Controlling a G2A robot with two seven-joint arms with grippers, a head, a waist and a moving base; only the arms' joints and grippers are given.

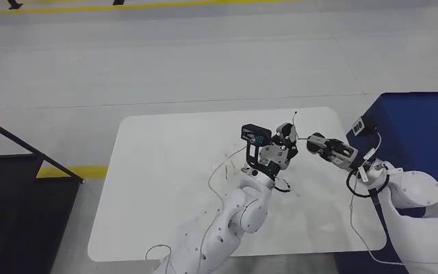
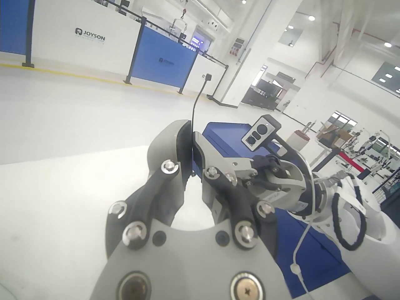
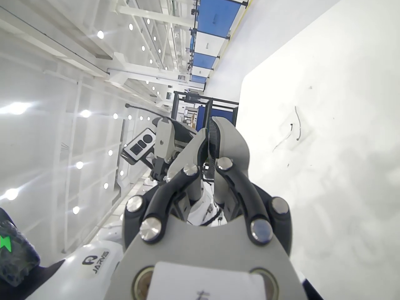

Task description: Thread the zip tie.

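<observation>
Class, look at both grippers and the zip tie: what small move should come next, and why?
Probably keep the right gripper shut and adjust the left one slightly, then open it. The left gripper is shut on the tie, whose head end stands free, while the right is shut close beside it, perhaps on the tie too.

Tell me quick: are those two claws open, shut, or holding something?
Left gripper: fingers closed on the black zip tie.
Right gripper: fingers closed; whether they hold anything cannot be told.
</observation>
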